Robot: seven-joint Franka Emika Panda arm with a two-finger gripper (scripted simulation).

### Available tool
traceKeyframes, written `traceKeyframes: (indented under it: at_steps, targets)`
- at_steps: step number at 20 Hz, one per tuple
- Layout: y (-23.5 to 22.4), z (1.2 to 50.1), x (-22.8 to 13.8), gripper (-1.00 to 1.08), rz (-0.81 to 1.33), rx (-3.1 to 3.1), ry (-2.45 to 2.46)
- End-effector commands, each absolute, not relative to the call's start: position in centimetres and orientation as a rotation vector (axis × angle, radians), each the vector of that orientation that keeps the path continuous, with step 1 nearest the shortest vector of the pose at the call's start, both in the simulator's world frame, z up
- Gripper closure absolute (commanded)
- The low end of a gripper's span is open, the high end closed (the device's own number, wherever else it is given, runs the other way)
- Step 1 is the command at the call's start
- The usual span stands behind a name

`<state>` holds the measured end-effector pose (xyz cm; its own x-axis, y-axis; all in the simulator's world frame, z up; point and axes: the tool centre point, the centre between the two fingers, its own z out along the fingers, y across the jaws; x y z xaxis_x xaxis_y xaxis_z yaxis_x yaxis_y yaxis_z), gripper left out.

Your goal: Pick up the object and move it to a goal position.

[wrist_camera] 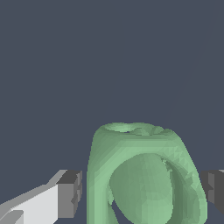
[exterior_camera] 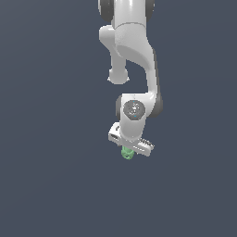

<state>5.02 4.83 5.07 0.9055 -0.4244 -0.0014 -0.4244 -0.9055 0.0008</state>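
Observation:
The object (wrist_camera: 144,175) is a pale-green lumpy thing with ring-like loops and hollows. In the wrist view it fills the space between my two dark finger pads (wrist_camera: 70,194). One pad touches it and the other stands a hair from its side. My white gripper (wrist_camera: 142,192) is open about it. In the exterior view the gripper (exterior_camera: 129,147) points down from the arm's end, and the object (exterior_camera: 127,153) shows just below the hand, mostly hidden by it.
The white arm (exterior_camera: 132,51) hangs down from the top of the exterior view. Plain dark grey-blue ground (exterior_camera: 46,185) lies all around. No goal marker or other object shows.

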Motion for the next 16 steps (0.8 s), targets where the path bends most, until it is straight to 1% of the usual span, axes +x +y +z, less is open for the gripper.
traceKeyframes:
  at_steps: [1,4,5,16]
  targets:
    - [4.84,4.51,5.1,-0.92,0.0,3.066,-0.684]
    - [4.85,4.49,5.2,-0.92,0.0,3.066,-0.684]
    - [4.85,4.49,5.2,1.08,0.0,3.066,-0.684]
    - [4.83,4.51,5.18,1.08,0.0,3.066,-0.684]
